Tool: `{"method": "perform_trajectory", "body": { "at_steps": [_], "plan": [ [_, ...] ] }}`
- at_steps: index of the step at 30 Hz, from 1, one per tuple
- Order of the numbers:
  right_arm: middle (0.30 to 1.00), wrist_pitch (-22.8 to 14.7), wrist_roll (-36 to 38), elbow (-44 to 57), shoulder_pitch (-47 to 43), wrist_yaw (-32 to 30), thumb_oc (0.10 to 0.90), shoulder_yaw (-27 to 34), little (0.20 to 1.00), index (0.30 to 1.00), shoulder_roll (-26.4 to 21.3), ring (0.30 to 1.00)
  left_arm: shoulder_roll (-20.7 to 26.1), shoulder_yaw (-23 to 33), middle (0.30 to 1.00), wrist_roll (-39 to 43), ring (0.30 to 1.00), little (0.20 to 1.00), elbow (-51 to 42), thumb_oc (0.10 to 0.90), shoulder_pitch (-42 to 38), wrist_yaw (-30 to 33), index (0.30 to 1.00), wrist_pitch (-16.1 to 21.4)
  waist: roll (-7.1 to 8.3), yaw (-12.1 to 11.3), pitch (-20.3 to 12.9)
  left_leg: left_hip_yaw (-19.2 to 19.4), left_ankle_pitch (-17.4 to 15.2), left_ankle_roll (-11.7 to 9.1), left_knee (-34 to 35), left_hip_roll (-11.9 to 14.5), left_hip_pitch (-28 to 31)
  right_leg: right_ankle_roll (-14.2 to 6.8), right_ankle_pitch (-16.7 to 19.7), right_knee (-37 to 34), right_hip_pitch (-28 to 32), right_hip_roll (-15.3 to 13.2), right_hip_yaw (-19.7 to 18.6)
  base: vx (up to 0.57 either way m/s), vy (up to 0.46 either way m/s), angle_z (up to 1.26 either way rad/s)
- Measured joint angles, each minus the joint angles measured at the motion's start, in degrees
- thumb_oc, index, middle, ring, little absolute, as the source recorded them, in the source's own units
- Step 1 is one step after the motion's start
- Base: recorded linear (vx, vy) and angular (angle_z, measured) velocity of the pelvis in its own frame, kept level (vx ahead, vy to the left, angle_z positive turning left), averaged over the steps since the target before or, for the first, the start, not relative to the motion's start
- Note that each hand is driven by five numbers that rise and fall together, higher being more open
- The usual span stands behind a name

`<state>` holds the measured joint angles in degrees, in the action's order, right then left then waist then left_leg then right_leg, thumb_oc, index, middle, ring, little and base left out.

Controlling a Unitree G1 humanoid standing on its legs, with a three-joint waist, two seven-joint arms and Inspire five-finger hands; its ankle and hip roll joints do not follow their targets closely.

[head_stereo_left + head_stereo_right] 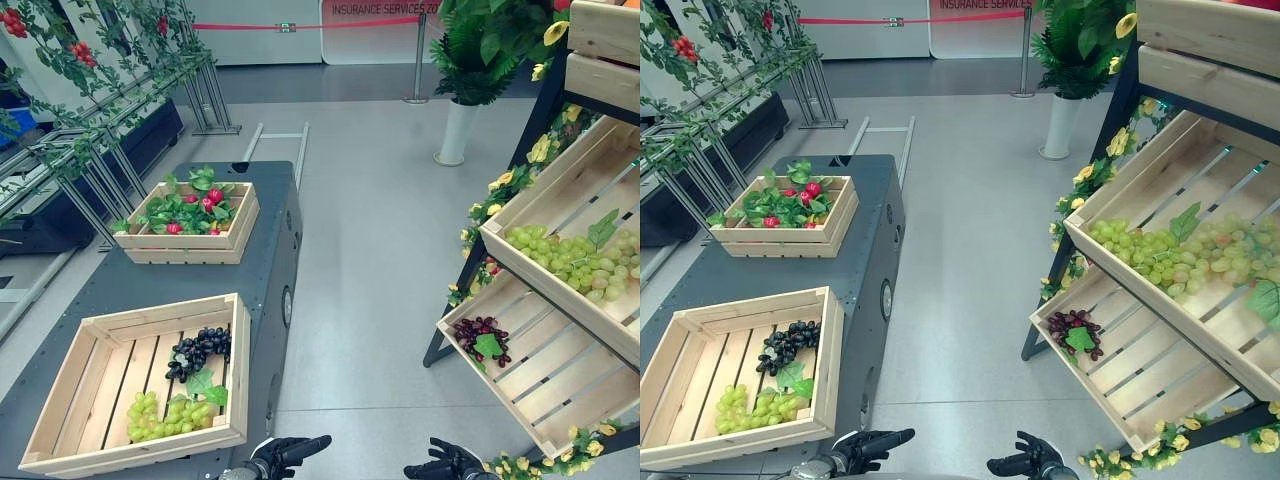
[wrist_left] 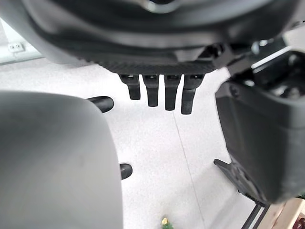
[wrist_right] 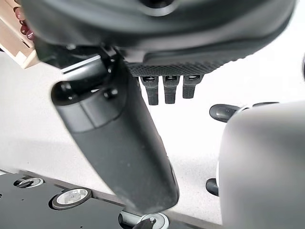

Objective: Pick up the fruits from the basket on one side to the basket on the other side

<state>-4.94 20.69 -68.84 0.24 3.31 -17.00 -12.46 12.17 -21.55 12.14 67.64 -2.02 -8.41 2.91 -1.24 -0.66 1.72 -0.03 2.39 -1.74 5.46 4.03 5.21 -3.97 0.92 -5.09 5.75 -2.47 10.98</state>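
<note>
On the dark cart (image 1: 262,250) at my left, a near wooden crate (image 1: 238,360) holds a black grape bunch (image 1: 198,350) and green grapes (image 1: 165,415). A farther crate (image 1: 240,225) holds red fruits among leaves (image 1: 190,208). On the slanted shelf at my right, the lower crate (image 1: 560,385) has a dark red grape bunch (image 1: 482,338), and the upper crate (image 1: 520,190) has a heap of green grapes (image 1: 570,262). My left hand (image 1: 287,453) and right hand (image 1: 450,463) hang low over the floor, both open and empty, with straight fingers (image 2: 159,93) (image 3: 167,90).
Grey floor runs between the cart and the shelf's black frame (image 1: 440,335). A potted plant in a white vase (image 1: 457,130) stands behind the shelf. Metal racks with vines (image 1: 100,150) line the left side, and a red rope barrier (image 1: 300,24) crosses the back.
</note>
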Motion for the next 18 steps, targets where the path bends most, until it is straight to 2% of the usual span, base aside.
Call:
{"method": "perform_trajectory", "body": {
  "at_steps": [9, 14, 16, 17, 18],
  "plan": [
    [0.900, 0.2, -0.1, 0.0, 0.1, 0.2, 0.800, 0.0, 0.900, 0.900, -0.3, 0.900, -0.1, 0.1, 0.900, 0.2, 0.900, 0.900, 0.6, 0.800, 0.0, 3.7, 0.900, 0.3, 0.03, 0.0, 0.3, -0.9, 0.1, -0.8, -0.9, 1.3, -0.9, 0.6, -0.7, 0.0, -0.2, 1.7, 0.0, 0.00, -0.171, 0.05],
    [0.900, 0.9, -0.1, -0.2, -0.7, 0.5, 0.800, 0.0, 0.900, 0.900, -1.0, 0.900, -0.1, 2.0, 0.900, 4.0, 0.900, 0.900, 0.5, 0.800, -1.5, 5.6, 0.900, 1.1, 0.33, -0.2, 3.2, -0.9, 0.6, -2.0, -6.3, 1.5, -4.8, 2.7, -2.1, 1.0, -1.0, 2.8, -1.3, -0.01, -0.114, 0.45],
    [0.900, 1.0, -0.1, -0.7, -2.0, 0.6, 0.800, 0.0, 0.900, 0.900, -1.2, 0.900, 0.0, 3.2, 0.900, 4.6, 0.900, 0.900, 0.5, 0.800, -1.5, 5.9, 0.900, 1.1, 0.20, -0.9, 5.3, 0.5, 1.4, -3.2, -9.5, 1.3, -6.2, 3.4, -2.5, 2.2, -1.2, 2.5, -1.0, 0.06, -0.018, 0.14],
    [0.900, 1.0, -0.1, -0.7, -2.4, 0.6, 0.800, 0.1, 0.900, 0.900, -1.2, 0.900, 0.0, 4.5, 0.900, 5.3, 0.900, 0.900, 0.5, 0.800, -1.5, 5.8, 0.900, 1.1, 0.49, -0.9, 5.9, 0.5, 2.5, -4.8, -11.0, 0.9, -7.1, 3.7, -2.7, 2.5, -1.2, 2.0, -1.0, 0.09, 0.019, 0.04],
    [0.900, 1.0, -0.1, -0.7, -2.5, 0.7, 0.800, 0.0, 0.900, 0.900, -1.2, 0.900, 0.0, 5.1, 0.900, 5.9, 0.900, 0.900, 0.5, 0.800, -1.5, 6.0, 0.900, 1.1, 1.39, -1.0, 6.4, 0.5, 3.8, -5.5, -12.4, 0.3, -7.9, 4.0, -2.5, 2.5, -1.2, 1.1, -0.9, 0.11, 0.047, 0.00]
  ]
}}
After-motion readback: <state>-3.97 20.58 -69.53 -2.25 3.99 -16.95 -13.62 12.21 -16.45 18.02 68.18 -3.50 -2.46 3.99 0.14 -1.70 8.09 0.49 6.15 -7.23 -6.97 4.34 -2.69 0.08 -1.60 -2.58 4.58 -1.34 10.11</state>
